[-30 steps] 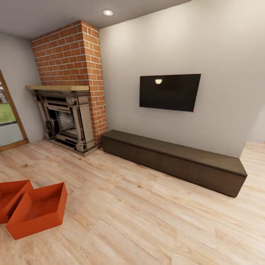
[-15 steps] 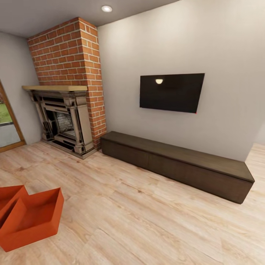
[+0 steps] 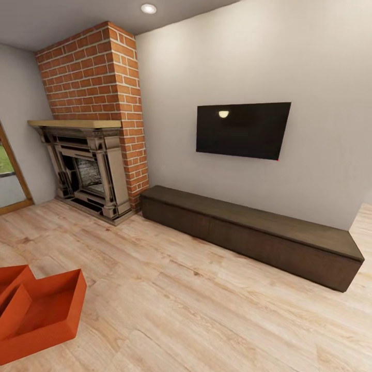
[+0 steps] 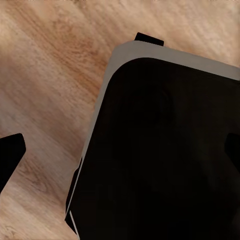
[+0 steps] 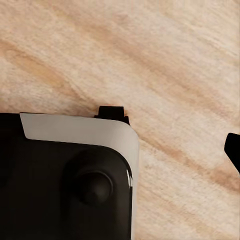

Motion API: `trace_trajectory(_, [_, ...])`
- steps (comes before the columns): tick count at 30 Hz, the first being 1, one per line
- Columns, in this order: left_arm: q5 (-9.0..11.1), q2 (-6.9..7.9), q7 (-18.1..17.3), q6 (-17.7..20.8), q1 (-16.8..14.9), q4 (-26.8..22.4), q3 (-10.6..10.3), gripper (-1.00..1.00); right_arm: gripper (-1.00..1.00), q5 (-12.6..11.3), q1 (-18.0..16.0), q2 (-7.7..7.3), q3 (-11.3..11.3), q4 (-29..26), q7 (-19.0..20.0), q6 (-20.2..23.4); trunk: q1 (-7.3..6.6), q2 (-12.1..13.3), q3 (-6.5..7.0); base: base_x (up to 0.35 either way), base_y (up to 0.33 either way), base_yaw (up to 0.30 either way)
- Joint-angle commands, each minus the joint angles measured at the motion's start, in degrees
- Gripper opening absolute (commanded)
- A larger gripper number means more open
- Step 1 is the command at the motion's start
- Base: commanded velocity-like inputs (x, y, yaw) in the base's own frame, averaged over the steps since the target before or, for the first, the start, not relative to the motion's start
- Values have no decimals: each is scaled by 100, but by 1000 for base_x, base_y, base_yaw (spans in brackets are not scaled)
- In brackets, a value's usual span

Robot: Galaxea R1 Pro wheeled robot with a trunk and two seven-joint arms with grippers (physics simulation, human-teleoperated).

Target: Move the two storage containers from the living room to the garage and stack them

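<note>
Two red-orange open-top storage containers sit on the living room's light wood-plank flooring at the lower left of the head view. The nearer container (image 3: 45, 310) shows its whole inside, which holds nothing. The other container (image 3: 11, 276) lies against its left side and is cut by the picture's edge. My left gripper (image 4: 120, 152) hangs open over the planks, with a dark fingertip (image 4: 10, 156) at each side of its view. My right gripper (image 5: 120, 150) also stands open, one fingertip (image 5: 233, 149) showing at the edge. Both are far from the containers.
A brick fireplace (image 3: 93, 155) stands at the back left, beside a wood-framed glass door (image 3: 10, 175). A long dark low cabinet (image 3: 253, 232) runs along the wall under a wall-mounted TV (image 3: 242, 129). The robot's black base (image 4: 165, 150) sits below the wrist cameras.
The whole head view has shifted: the camera has moved, so the containers now sit lower and further left in the picture. Nothing in the room has itself moved.
</note>
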Motion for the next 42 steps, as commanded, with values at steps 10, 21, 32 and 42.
trace_trajectory(10, [14,-3,4,5,-1,-5,36,100,100,-60,-6,0,49,14,30,-30,0,-3,-6,20,0,0])
trace_trajectory(21, [16,-25,-49,-4,-1,20,63,100,100,-33,3,0,93,6,43,-13,0,-3,-6,35,0,0])
trace_trajectory(32, [14,-37,-58,-4,-1,23,63,100,100,225,3,76,224,8,-6,-1,0,-3,-6,0,0,12])
trace_trajectory(42, [14,-32,-58,-8,-1,19,60,100,100,222,3,84,223,9,-23,1,0,-3,-6,0,0,235])
